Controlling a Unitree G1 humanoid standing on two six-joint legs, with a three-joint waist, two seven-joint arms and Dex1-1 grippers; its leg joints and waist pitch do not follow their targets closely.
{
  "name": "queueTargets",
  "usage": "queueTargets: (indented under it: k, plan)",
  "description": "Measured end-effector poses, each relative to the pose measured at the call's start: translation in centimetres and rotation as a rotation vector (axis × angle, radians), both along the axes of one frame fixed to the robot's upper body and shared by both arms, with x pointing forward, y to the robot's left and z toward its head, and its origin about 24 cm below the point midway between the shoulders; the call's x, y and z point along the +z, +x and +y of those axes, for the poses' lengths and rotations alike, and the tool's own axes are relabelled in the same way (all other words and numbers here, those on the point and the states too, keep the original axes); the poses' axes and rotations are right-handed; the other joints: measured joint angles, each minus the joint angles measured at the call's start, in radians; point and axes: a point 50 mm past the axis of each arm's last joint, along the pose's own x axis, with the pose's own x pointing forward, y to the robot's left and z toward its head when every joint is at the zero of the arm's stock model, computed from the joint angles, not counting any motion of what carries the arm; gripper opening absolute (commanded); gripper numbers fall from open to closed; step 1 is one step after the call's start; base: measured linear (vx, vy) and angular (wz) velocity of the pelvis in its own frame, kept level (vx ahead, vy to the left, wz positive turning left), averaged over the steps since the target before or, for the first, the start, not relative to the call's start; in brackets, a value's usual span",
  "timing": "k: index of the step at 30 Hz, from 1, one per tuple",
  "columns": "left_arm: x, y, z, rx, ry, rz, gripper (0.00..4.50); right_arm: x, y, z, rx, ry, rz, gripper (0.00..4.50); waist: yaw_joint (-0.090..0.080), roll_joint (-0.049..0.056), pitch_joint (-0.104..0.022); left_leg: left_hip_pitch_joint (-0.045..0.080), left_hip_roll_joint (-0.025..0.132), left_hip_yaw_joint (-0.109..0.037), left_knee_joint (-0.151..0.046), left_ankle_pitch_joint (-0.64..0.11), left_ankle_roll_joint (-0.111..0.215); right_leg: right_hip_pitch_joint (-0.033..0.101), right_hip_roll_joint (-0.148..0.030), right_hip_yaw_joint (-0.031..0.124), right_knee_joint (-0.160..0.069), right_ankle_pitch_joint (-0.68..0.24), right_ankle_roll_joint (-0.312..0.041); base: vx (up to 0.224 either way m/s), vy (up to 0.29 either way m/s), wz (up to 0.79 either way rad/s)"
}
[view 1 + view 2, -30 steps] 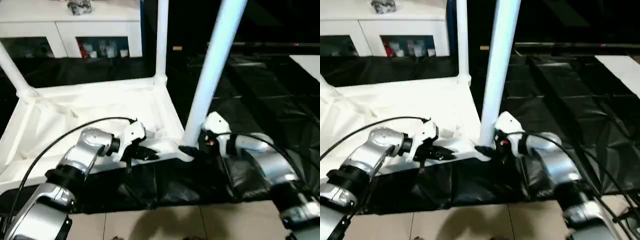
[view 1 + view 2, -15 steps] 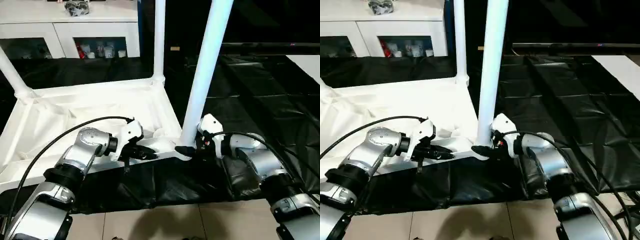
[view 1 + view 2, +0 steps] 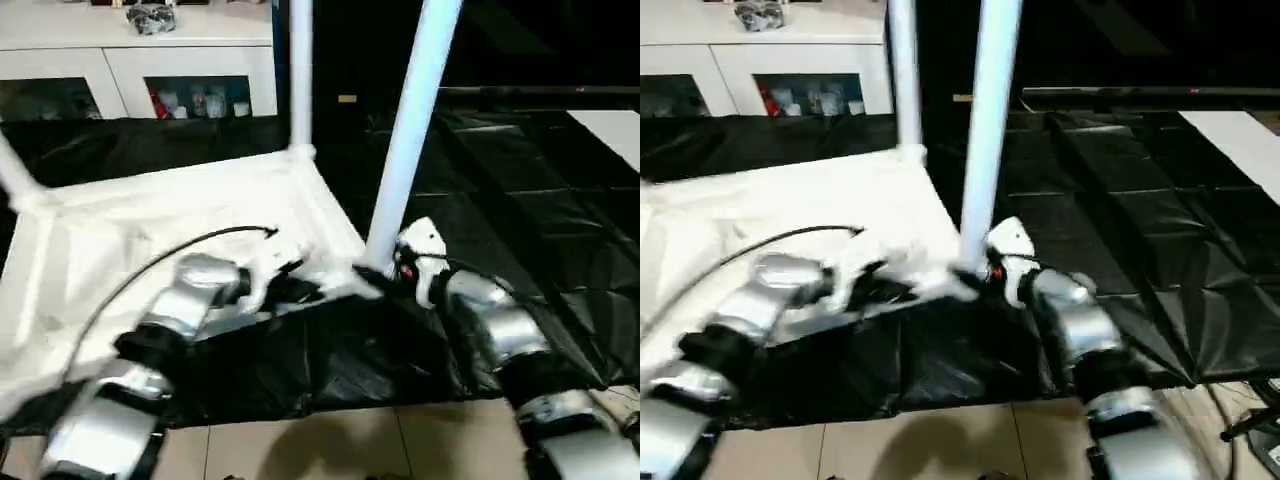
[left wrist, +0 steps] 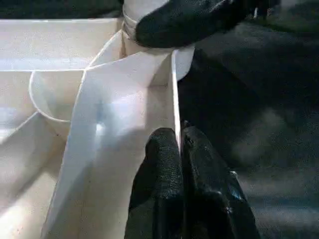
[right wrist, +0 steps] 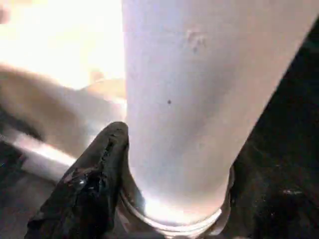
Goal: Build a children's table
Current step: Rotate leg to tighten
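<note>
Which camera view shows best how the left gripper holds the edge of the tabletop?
The left wrist view: the left gripper is seen close, its two black fingers pinching the thin side wall of the tabletop. In the left eye and right eye views the same grip is small and blurred. The right wrist view shows the leg instead.

Dim room; motion blur smears both forearms.

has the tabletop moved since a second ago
Yes. The tabletop has shifted: its left end now lies farther from the cabinet.
</note>
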Motion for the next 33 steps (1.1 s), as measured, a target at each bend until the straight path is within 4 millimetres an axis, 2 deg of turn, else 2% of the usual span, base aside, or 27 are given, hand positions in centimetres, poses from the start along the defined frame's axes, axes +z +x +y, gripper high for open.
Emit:
queueTargets:
  k: [3,7,8,10,16,20,25,28,31,33]
  plan:
    - [-0.1,0.1,-1.6,0.041,-0.009,-0.021,0.0,-0.1,0.6,0.2,-0.125,0.002,-0.01,2.72,-0.001,0.002,-0.002,0.0,-0.004,0.0,0.0,0.0,0.0,0.001,-0.004,0.0,-0.001,-0.001,0.001,0.0,0.0,0.0]
    - [-0.1,0.2,-1.7,0.045,-0.004,-0.034,0.0,-0.1,0.7,0.3,-0.135,-0.013,-0.031,2.72,-0.003,0.003,-0.003,0.0,-0.009,0.0,-0.002,0.0,0.0,0.001,-0.008,-0.001,-0.001,-0.001,0.002,0.0,0.0,0.0]
    - [-0.1,0.2,-1.7,0.044,-0.004,-0.035,0.0,-0.1,0.7,0.3,-0.134,-0.016,-0.033,3.07,-0.003,0.003,-0.003,0.0,-0.01,0.0,-0.003,0.0,0.001,0.0,-0.009,-0.001,-0.001,-0.001,0.002,0.0,0.0,0.0]
    - [-0.1,0.2,-1.6,0.035,-0.004,-0.037,0.0,0.0,0.7,0.2,-0.116,-0.021,-0.037,3.44,-0.004,0.002,-0.002,-0.001,-0.011,-0.001,-0.004,0.0,0.001,-0.001,-0.01,-0.001,-0.001,-0.001,0.002,0.0,0.0,0.0]
    - [0.4,-0.7,0.1,-0.107,-0.01,-0.027,0.0,0.3,-0.2,-1.2,0.142,-0.021,-0.044,3.97,0.001,0.0,-0.001,-0.012,-0.01,-0.001,-0.007,0.0,0.001,-0.007,-0.01,-0.003,0.001,-0.003,0.005,0.0,0.0,0.0]
    - [0.6,-1.4,2.2,-0.216,-0.015,0.008,0.0,0.9,-1.4,-2.4,0.369,-0.038,-0.038,3.97,0.008,-0.001,0.0,-0.016,-0.008,-0.001,-0.007,0.0,0.002,-0.009,-0.01,-0.005,0.001,-0.002,0.002,0.0,0.0,0.0]
    - [0.8,-1.9,3.1,-0.298,-0.009,0.027,0.0,1.5,-2.8,-2.9,0.606,-0.029,0.017,3.97,0.013,-0.004,0.002,-0.017,-0.006,0.0,-0.003,-0.002,0.004,-0.009,-0.012,-0.004,0.001,-0.002,0.002,0.0,0.0,0.0]
    - [0.8,-2.0,3.5,-0.329,-0.002,0.04,0.0,1.5,-3.3,-3.1,0.696,-0.037,0.051,3.97,0.017,-0.006,0.003,-0.016,-0.005,0.001,-0.002,-0.001,0.004,-0.007,-0.012,-0.004,0.001,-0.002,0.002,0.0,0.0,0.0]
    - [0.9,-2.0,3.6,-0.362,0.011,0.051,0.0,1.5,-3.4,-3.2,0.751,-0.046,0.076,3.63,0.018,-0.006,0.003,-0.016,-0.004,0.001,-0.002,-0.001,0.004,-0.007,-0.012,-0.004,0.002,-0.002,0.002,0.0,0.0,0.0]
    - [0.9,-2.1,3.7,-0.379,0.009,0.056,0.0,1.5,-3.4,-3.1,0.769,-0.051,0.082,3.58,0.018,-0.006,0.003,-0.016,-0.004,0.001,-0.002,-0.001,0.004,-0.007,-0.012,-0.005,0.003,-0.002,0.002,0.0,0.0,0.0]
